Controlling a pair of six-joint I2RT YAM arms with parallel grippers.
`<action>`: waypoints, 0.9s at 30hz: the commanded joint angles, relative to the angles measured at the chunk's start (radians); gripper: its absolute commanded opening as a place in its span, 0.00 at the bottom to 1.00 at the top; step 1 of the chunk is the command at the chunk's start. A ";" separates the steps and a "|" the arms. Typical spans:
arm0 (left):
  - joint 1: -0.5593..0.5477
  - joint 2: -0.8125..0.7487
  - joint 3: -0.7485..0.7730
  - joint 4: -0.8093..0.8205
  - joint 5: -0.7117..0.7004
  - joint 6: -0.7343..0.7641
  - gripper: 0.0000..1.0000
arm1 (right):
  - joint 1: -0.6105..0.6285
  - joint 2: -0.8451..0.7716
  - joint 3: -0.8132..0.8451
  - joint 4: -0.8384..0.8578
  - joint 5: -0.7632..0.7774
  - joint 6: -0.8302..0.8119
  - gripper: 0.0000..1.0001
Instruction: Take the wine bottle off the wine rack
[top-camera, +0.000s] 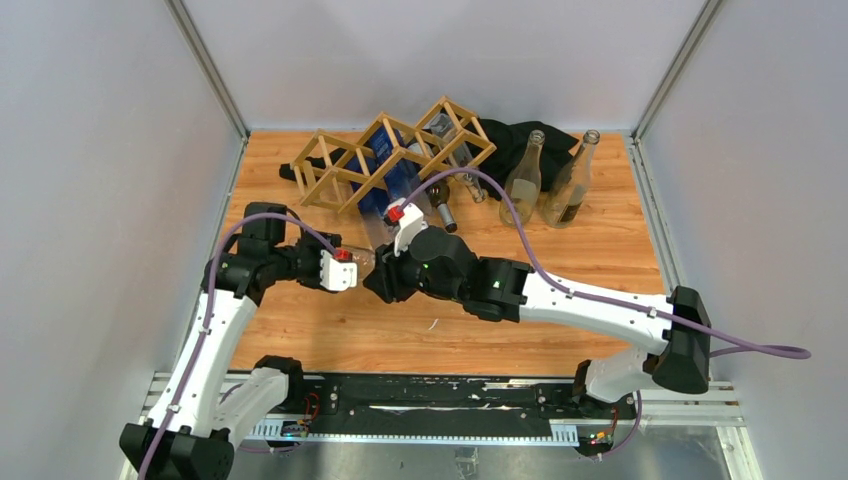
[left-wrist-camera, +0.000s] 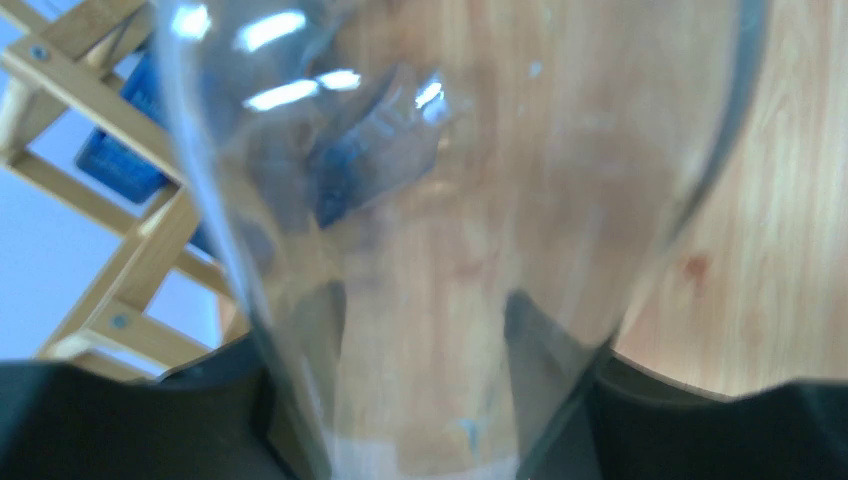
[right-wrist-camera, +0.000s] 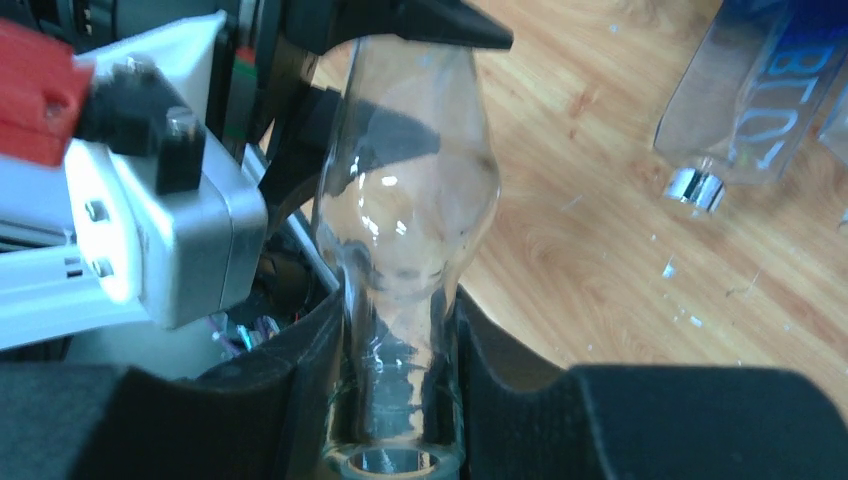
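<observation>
As right gripper (right-wrist-camera: 395, 385) clamps wine bottle (right-wrist-camera: 410, 200), jaws hold steady

Open table (top-camera: 400, 340) up front — wine rack (top-camera: 330, 170), upright bottles (top-camera: 523, 180) behind

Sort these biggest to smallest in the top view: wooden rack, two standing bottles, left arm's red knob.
Wine rack, biggest.
Left standing bottle and right standing bottle look alike.
Red knob, smallest.

Pale grey panels (top-camera: 90, 150) enclose the wood-grain tabletop (top-camera: 400, 330) at 9, 12 and 3 o'clock; aluminium rail (top-camera: 700, 408) at 6 o'clock.
</observation>
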 joint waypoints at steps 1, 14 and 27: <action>-0.009 -0.012 0.029 -0.020 0.032 -0.034 0.42 | 0.017 -0.056 -0.021 0.076 0.015 -0.037 0.08; -0.009 -0.066 0.084 -0.018 0.172 -0.224 0.00 | 0.010 -0.235 -0.146 0.111 0.101 -0.062 0.91; -0.009 -0.033 0.185 -0.018 0.491 -0.716 0.00 | 0.001 -0.209 -0.093 0.305 -0.072 -0.163 0.95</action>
